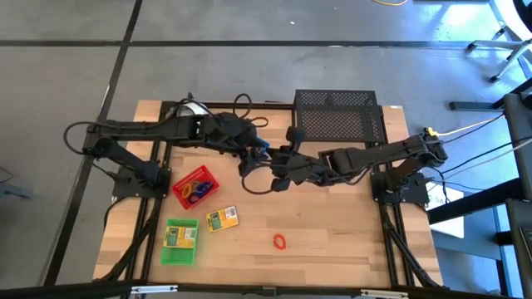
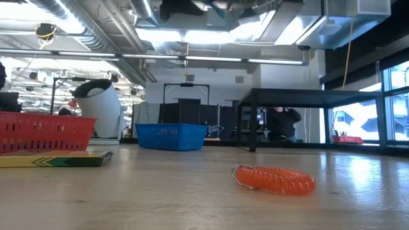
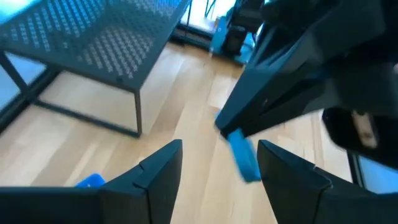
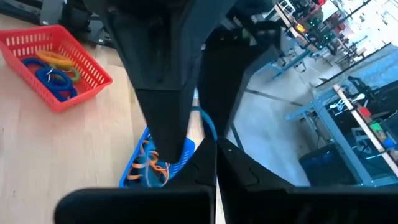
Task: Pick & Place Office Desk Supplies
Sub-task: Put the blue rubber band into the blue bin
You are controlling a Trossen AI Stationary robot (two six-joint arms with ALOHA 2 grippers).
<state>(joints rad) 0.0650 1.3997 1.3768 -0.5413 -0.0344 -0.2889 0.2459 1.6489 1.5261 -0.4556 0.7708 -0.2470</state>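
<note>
1. Two boxes (image 1: 180, 235) (image 1: 222, 218): first in green tray (image 1: 179, 252), second on table beside it.
2. Red tray (image 1: 196, 187) with loops.
3. Left gripper (image 1: 256, 148) above blue tray (image 4: 160, 163), jaws spread.
4. Orange loop (image 1: 280, 242) loose near front.
5. Right gripper (image 1: 276, 162) mid-table, jaws pressed together.

- A light wooden slatted table top (image 1: 332, 241) stands on a grey concrete floor (image 1: 249, 66) crossed by dark seams.
- Beyond the table, the low view shows a ceiling of silver ducts and pipes (image 2: 96, 25) with bright strip lights (image 2: 192, 35).
- A dark-framed mesh-topped stand sits at the back of the table top; right of it, tall windows (image 2: 393, 108) let in daylight.
</note>
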